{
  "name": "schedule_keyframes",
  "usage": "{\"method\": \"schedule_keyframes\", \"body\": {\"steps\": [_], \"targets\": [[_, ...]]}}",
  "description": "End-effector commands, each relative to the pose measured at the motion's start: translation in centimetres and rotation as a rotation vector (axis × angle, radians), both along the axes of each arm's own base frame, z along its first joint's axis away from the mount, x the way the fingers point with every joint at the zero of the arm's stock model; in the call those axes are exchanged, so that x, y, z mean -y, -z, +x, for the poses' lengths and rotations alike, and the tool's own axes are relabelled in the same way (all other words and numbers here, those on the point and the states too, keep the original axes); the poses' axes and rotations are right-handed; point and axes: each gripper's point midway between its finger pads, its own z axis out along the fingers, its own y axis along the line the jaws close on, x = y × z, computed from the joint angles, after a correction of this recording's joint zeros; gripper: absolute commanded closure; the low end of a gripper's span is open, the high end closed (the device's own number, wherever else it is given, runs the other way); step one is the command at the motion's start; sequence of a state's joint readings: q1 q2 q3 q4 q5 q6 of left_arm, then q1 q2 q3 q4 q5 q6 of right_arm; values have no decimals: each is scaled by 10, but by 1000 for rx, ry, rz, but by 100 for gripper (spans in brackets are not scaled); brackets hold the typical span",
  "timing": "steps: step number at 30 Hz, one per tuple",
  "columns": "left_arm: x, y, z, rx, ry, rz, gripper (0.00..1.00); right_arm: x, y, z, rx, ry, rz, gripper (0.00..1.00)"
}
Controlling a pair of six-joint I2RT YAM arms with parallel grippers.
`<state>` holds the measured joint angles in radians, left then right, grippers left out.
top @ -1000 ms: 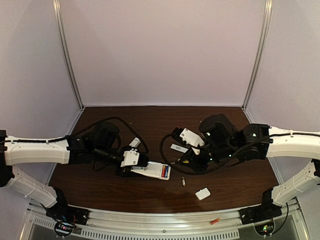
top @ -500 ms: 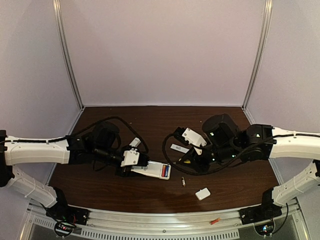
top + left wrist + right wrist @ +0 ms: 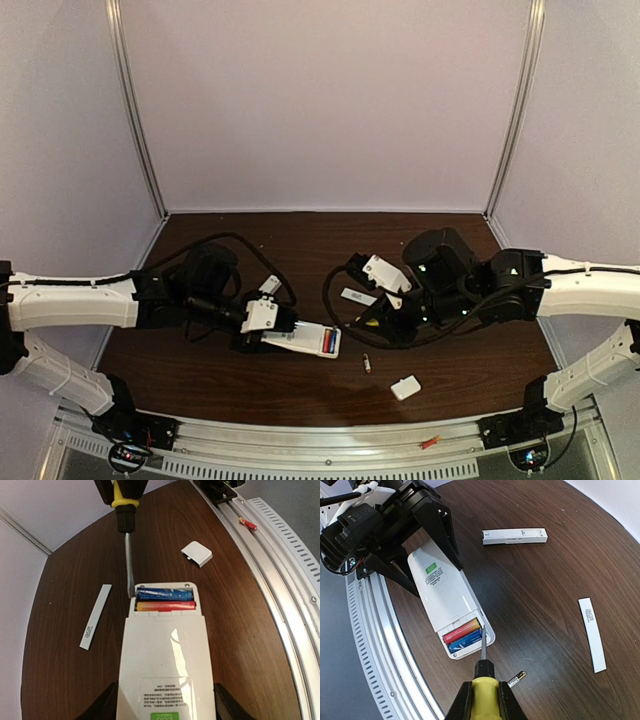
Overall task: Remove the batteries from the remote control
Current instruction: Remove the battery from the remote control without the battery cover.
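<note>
Your right gripper (image 3: 485, 706) is clamped on the yellow handle of the screwdriver (image 3: 483, 647), whose blade points straight out at the open end of the remote (image 3: 440, 587). Both batteries sit in the compartment just past the tip. The blue battery (image 3: 164, 593) is nearer, and the gold-and-red battery (image 3: 165, 606) lies right behind it, the two touching side by side. Their long axes run across the blade, not along it. The tip sits at one end of the blue battery, at the corner of the compartment, but whether it touches the cell cannot be told. The left gripper (image 3: 165, 711) pinches the remote by its sides at the end farthest from the tip, so the prying falls to your right arm. I'd judge the next push should slip the tip under that battery end and lever it up.
</note>
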<state>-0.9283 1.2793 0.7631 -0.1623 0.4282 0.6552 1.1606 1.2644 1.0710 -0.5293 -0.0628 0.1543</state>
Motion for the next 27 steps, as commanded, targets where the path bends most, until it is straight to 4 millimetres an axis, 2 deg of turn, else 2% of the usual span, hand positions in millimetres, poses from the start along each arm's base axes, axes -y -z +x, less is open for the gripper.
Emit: {"method": "schedule_keyframes", "body": {"steps": [1, 17, 24, 27], "targets": [[4, -23, 1, 36, 9, -77, 100, -1, 2, 4, 2, 26, -8, 100], [1, -24, -2, 36, 9, -80, 100, 2, 4, 8, -4, 72, -9, 100], [0, -21, -3, 30, 11, -77, 100, 1, -21, 14, 36, 102, 62, 100], [-1, -21, -3, 38, 9, -83, 100, 2, -23, 12, 37, 91, 69, 100]]}}
